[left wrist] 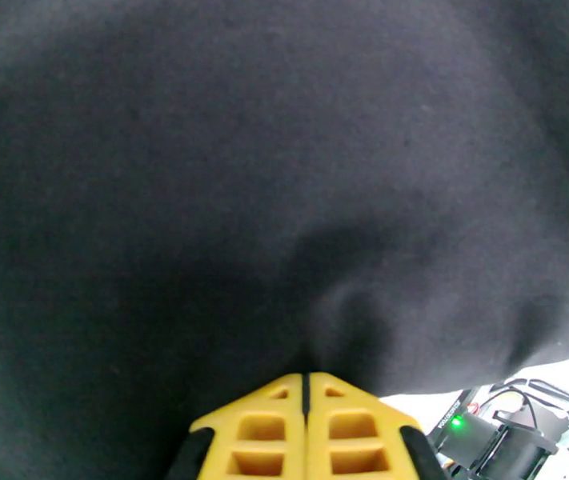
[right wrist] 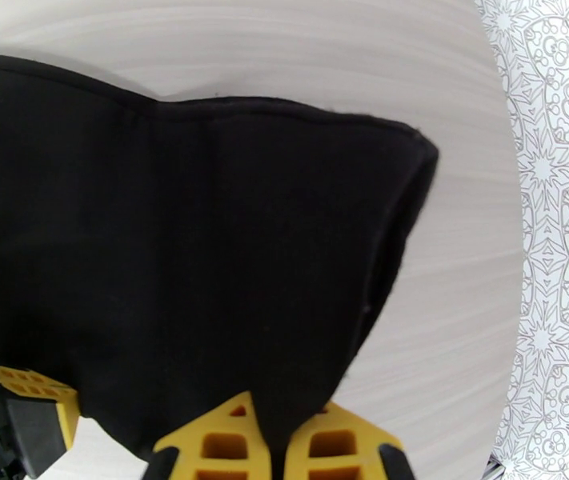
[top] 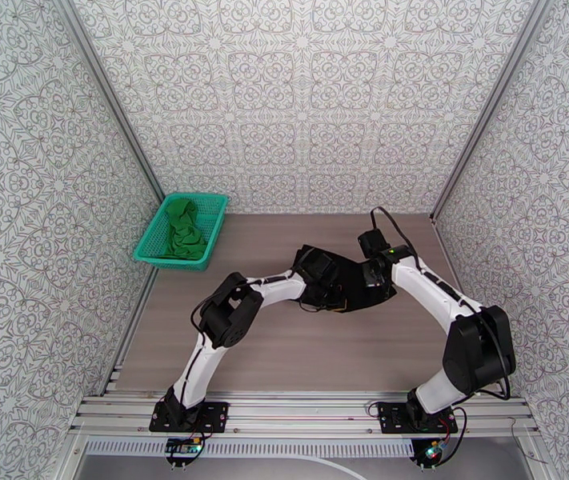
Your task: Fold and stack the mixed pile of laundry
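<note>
Black garment (right wrist: 204,234) spans left-right, pinched by left fingers (left wrist: 272,430), right fingers (right wrist: 232,442).

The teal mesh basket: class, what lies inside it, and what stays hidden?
A crumpled green T-shirt lies inside the basket. It covers most of the floor, so anything beneath cannot be seen.

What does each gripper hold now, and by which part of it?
Both hold the black garment. The right gripper pinches it at an edge, below a corner. The left gripper pinches a pucker of the cloth; which part cannot be told.
</note>
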